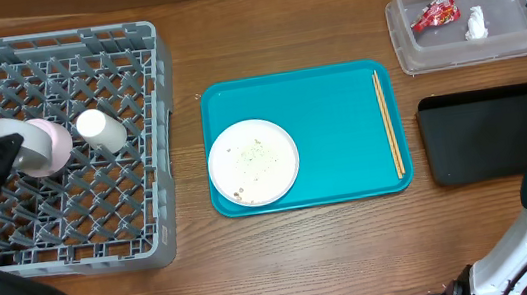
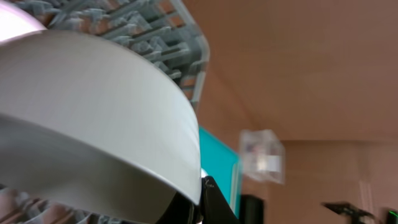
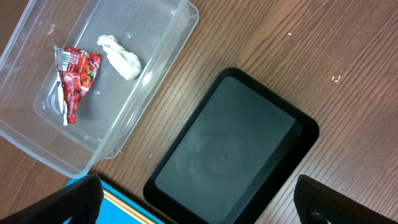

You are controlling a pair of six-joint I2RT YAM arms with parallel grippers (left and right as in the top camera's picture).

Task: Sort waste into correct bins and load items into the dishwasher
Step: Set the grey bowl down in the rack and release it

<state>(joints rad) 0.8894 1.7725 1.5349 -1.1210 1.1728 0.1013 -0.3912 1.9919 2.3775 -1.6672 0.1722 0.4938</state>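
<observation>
Currently left gripper point(image 1: 8, 151) clamped on bowl point(image 1: 47, 146) over rack point(image 1: 135, 42), right gripper point(image 3: 205, 208) wide open above black tray point(image 3: 230, 149)

My overhead looks straight down; right wrist shares its tub point(image 1: 508, 7) and tray point(image 1: 489, 135), nearer; left wrist crowds the bowl point(image 2: 93, 112).

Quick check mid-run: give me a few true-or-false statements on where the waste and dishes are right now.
1. The red wrapper lies in the clear tub. True.
2. The chopsticks are in the dish rack. False: they lie on the teal tray.
3. The left pincer grips the bowl over the dish rack. True.
4. The tissue sits in the black tray. False: it is in the clear tub; the black tray is bare.
5. The white plate is clean. False: food scraps speckle it.
</observation>
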